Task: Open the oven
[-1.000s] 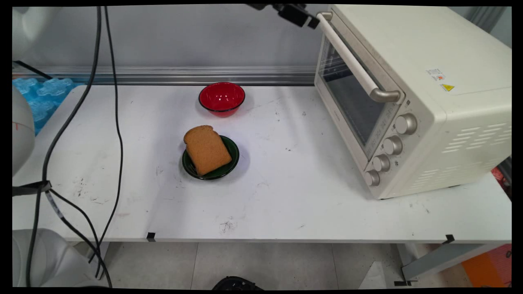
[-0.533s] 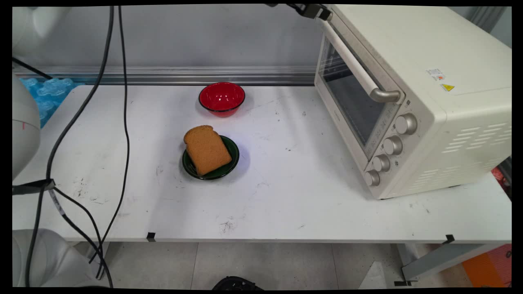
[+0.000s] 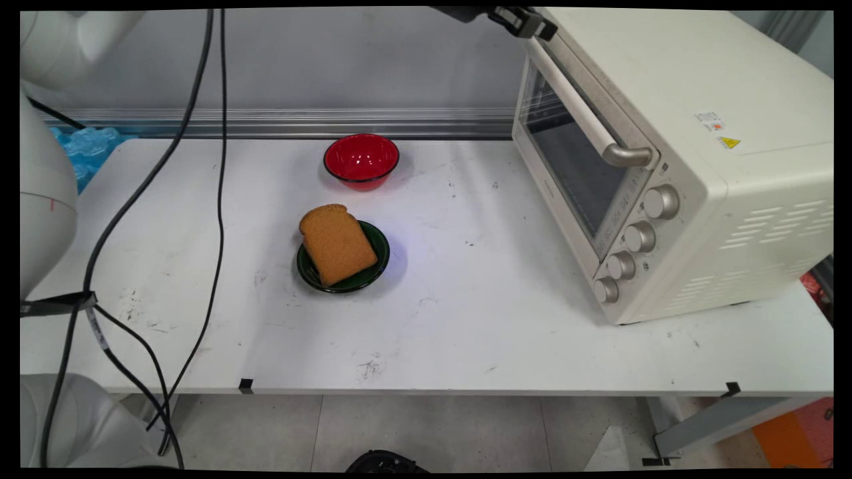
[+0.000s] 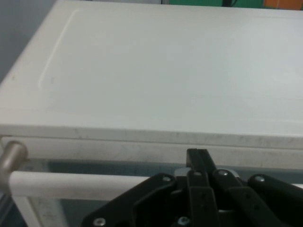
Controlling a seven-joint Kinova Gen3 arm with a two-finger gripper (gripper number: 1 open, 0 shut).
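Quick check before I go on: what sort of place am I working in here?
Most likely a robot lab bench staged as a small kitchen: a bare, scuffed white table carries a cream toaster oven, a slice of bread on a green plate, and a red bowl.

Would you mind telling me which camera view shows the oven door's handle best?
The main view: the handle runs in full across the oven door, with the gripper at its upper end. The hand view shows only one stretch of the bar and one bracket.

Pincer [image 3: 526, 21] at oven handle's [image 3: 578, 101] top end
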